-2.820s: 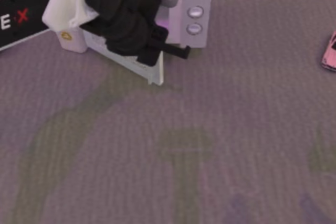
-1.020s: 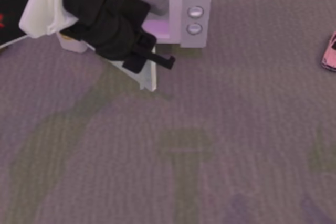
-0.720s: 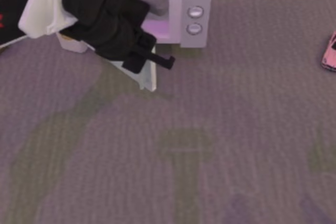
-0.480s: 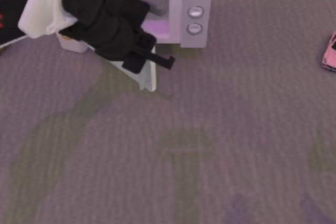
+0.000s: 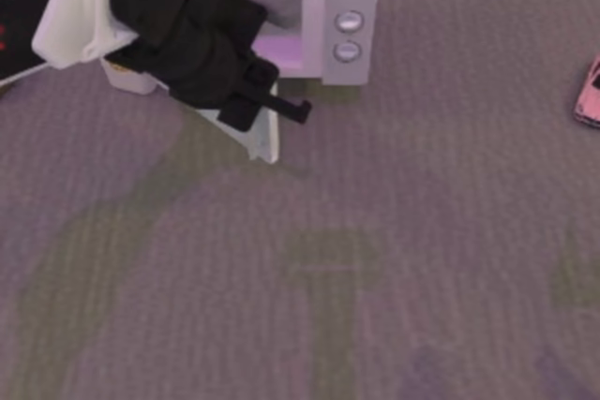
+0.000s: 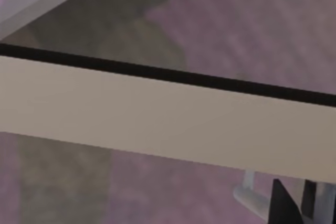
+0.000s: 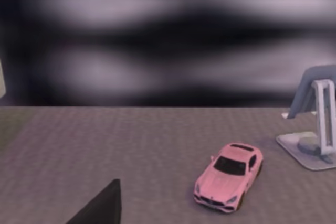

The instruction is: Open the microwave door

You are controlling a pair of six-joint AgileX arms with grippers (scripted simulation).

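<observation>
At the far left of the table my left arm reaches over the microwave (image 5: 323, 21), its black wrist covering most of the opening. The left gripper (image 5: 281, 108) sits at the free edge of the microwave door (image 5: 264, 142), with one dark finger (image 5: 292, 107) poking out to the right past that edge. I cannot tell from above whether the fingers pinch the door edge or only hook behind it. The left wrist view gives little help: it is mostly filled by the pale edge of the door panel (image 6: 168, 119) running across, with table beyond and the dark fingertips at the lower right, by the door's handle.

The door stands swung well out toward the near side, hinged on its left, and the lilac cavity (image 5: 281, 49) shows between it and the knob panel (image 5: 348, 37). I judge the job is mostly done, with some swing perhaps left.

As for handling, I take the door as a stiff, light, flat panel that turns on its hinge and nothing else. It should need little force, but it will only follow an arc, so any pull has to curve with it or the finger will slide off the smooth edge. The free right-hand edge, far from the hinge, is the place to hold.

Far right, a pink toy car (image 5: 590, 93) lies at the table's edge. My right arm is parked over there, and only a dark tip of the right gripper (image 7: 100, 208) shows in its own wrist view, so I cannot tell its state.
</observation>
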